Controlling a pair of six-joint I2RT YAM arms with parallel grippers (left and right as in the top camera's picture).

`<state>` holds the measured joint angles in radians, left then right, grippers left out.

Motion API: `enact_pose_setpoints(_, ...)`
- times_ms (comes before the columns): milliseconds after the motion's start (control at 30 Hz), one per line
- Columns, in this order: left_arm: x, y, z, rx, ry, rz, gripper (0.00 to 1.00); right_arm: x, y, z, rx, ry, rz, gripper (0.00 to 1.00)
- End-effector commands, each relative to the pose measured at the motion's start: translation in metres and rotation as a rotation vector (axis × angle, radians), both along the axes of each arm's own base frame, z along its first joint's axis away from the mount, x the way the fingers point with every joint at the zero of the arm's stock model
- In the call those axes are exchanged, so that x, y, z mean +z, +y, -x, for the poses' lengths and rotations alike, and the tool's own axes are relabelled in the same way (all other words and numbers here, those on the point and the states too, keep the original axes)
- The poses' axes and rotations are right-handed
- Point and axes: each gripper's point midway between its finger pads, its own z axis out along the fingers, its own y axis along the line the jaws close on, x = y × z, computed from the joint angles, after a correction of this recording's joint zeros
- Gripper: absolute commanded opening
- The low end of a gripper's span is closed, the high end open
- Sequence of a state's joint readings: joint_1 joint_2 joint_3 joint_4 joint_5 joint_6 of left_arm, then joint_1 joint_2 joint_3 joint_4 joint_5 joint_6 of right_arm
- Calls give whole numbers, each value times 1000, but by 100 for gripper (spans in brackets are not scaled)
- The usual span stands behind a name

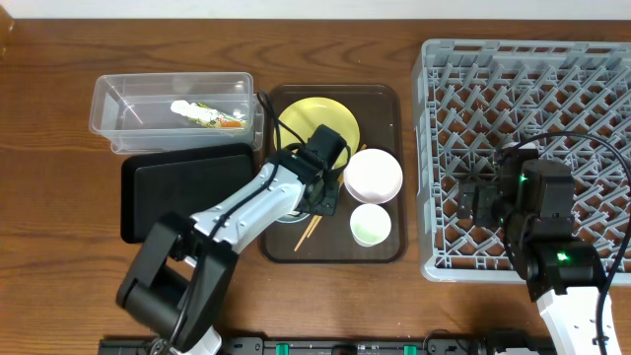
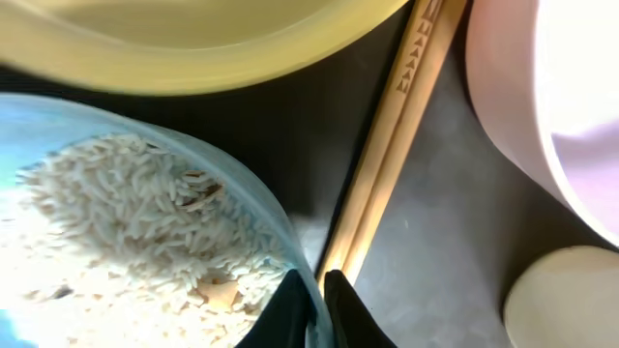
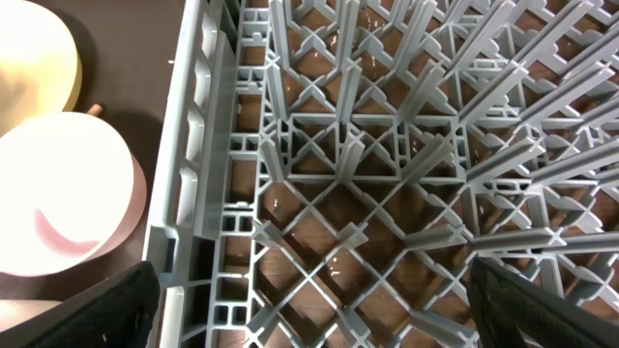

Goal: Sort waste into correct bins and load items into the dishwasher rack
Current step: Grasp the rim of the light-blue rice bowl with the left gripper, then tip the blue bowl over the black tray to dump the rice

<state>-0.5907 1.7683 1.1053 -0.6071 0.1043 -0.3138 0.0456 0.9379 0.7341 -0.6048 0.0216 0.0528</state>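
The left pincer (image 2: 314,290) was seen closed narrowly on the rim of the light blue bowl (image 2: 58,116), one finger inside and one outside. The bowl was cut off by the left wrist view's edge and almost wholly hidden under the arm from overhead. Loose rice (image 2: 126,222) was heaped inside it. Beside it, the chopsticks (image 2: 397,135) were laid on the brown serving tray (image 1: 385,99) at the middle of the tabletop (image 1: 49,247), with only part of their length shown. The yellow plate (image 1: 306,118), white bowl (image 1: 373,175) and green cup (image 1: 371,225) were also set on that tray. Toward the far left corner, the wrapper scrap (image 1: 205,114) was found in the clear tub (image 1: 108,108), with the black tray (image 1: 182,192) just nearer. The right pincer (image 3: 309,280) was held wide apart over the dishwasher rack (image 1: 426,148) at the right edge, its whole gripper and part of the arm in view.
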Motion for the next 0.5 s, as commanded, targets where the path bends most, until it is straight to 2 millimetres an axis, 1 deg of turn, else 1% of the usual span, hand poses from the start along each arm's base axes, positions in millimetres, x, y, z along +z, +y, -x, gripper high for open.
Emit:
enact_pose_setpoints(0, 29, -2, 0, -1, -52, 48, 6, 10, 5, -3, 6, -25, -13, 99)
enact_pose_setpoints(133, 66, 4, -8, 24, -142, 105, 6, 10, 5, -4, 6, -25, -13, 99)
enact_pose_setpoints(200, 82, 13, -14, 53, -180, 126, 6, 10, 5, -3, 6, -25, -13, 99)
enact_pose_setpoints(267, 95, 28, -20, 97, -211, 139, 6, 10, 5, -3, 6, -25, -13, 99)
enact_pose_setpoints(333, 103, 48, -25, 157, -219, 146, 6, 10, 5, -3, 7, -24, -13, 99)
enact_pose_setpoints(467, 103, 75, -30, 189, -168, 219, 6, 9, 5, -3, 6, -22, -13, 99)
